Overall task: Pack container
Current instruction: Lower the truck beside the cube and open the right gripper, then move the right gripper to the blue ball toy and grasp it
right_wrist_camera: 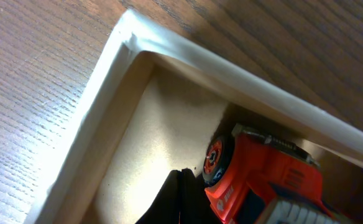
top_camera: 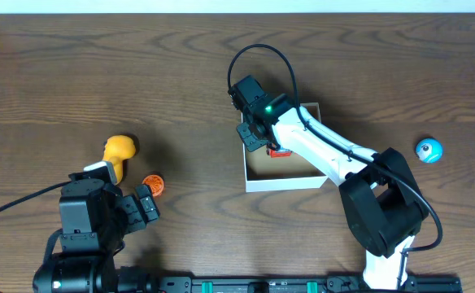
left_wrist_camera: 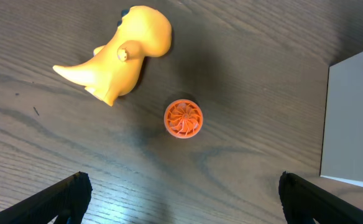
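The container (top_camera: 282,184), a low white cardboard box with a brown inside, sits at the table's middle. Its corner fills the right wrist view (right_wrist_camera: 101,106). A red toy car (top_camera: 280,152) lies inside against the far wall and is close up in the right wrist view (right_wrist_camera: 262,174). My right gripper (top_camera: 258,140) reaches into the box. Its fingers (right_wrist_camera: 181,199) are shut together, right beside the car's wheel. My left gripper (top_camera: 146,207) is open and empty (left_wrist_camera: 181,205), just short of an orange disc toy (left_wrist_camera: 183,118).
A yellow dinosaur toy (top_camera: 119,150) lies on its side left of the box, just beyond the orange disc (top_camera: 153,184); it also shows in the left wrist view (left_wrist_camera: 122,59). A blue ball toy (top_camera: 429,150) sits at the far right. The box's white side (left_wrist_camera: 352,118) edges the left wrist view.
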You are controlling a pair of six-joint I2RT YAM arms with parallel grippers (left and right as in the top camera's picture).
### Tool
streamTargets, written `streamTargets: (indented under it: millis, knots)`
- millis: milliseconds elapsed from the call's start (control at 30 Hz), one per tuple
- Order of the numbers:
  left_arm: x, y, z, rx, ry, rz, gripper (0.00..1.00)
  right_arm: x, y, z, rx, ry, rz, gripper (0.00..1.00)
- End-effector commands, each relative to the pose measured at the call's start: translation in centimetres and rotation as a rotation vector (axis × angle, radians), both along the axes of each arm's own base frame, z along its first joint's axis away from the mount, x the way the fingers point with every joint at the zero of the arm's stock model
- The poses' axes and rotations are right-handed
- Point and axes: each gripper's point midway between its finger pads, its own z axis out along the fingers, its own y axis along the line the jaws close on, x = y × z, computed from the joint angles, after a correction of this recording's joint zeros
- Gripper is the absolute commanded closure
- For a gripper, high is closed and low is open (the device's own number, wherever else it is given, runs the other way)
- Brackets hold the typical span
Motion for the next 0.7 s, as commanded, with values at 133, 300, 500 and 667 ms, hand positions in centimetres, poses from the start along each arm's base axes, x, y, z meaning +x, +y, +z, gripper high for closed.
streamTargets:
  millis: [133,300,500,667]
  knots:
    - [0.2,0.0,0.7,0.001,-0.017,0.002,0.02,-0.1,0.8,1.4,0.021,-0.015,0.015,0.99]
    - [0.2,0.0,0.7,0.001,-0.017,0.002,0.02,1.2,0.1,7.7,0.048,-0.115,-0.014,0.99]
    - [0.2,0.0,0.7,0.001,-0.016,0.002,0.02,3.0,-5.7,20.5,0.118,-0.337,-0.161,0.87]
    - [0.2,0.0,0.7,0.001,-0.016,0.002,0.02,2.2,-16.6,25.3,0.159,-0.385,-0.463,0.35]
